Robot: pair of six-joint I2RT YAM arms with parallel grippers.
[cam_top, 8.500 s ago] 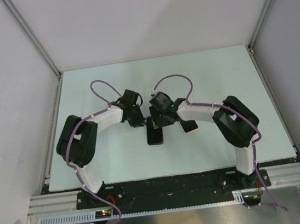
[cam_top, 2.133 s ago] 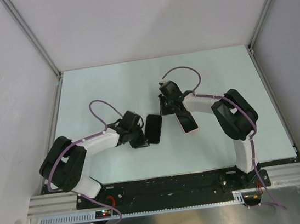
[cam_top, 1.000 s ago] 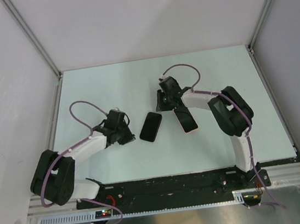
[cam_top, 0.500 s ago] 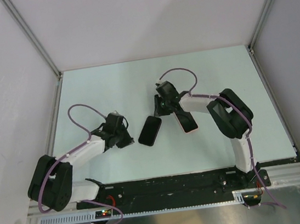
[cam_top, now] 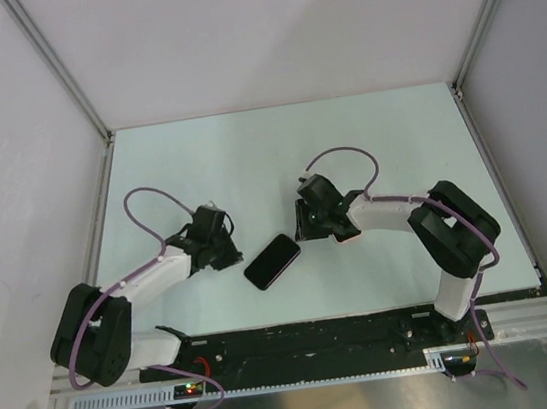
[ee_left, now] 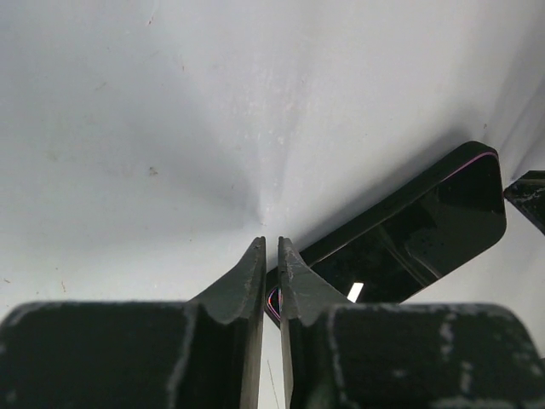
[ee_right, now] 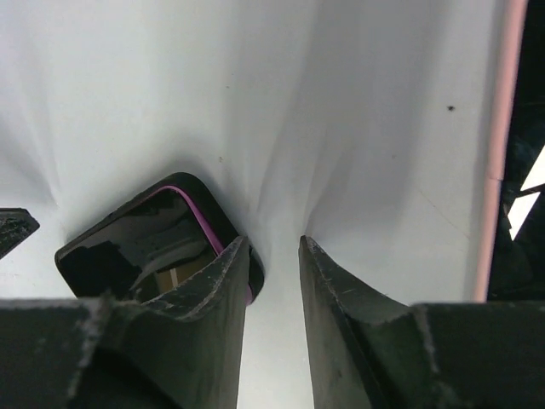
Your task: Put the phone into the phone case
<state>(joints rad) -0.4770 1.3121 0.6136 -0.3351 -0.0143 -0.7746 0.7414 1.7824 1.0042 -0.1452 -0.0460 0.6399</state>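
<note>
The black phone (cam_top: 272, 261) lies flat and slantwise on the table, between the two grippers. It shows in the left wrist view (ee_left: 409, 230) and in the right wrist view (ee_right: 136, 243). The pink phone case (cam_top: 344, 236) lies just right of it, mostly hidden under my right arm; its pink edge shows in the right wrist view (ee_right: 494, 128). My left gripper (cam_top: 232, 257) is shut and empty, its tips (ee_left: 270, 249) just at the phone's left corner. My right gripper (cam_top: 305, 230) is slightly open and empty (ee_right: 272, 247), low over the table, its left finger over the phone's right corner.
The pale table (cam_top: 277, 154) is fenced by metal rails (cam_top: 96, 238) at the sides and white walls behind. The two arm bases (cam_top: 312, 341) stand at the near edge.
The phone has turned and slid toward the near left. My right gripper has come nearer, following the phone's right end. My left arm has hardly moved in the last half second.
</note>
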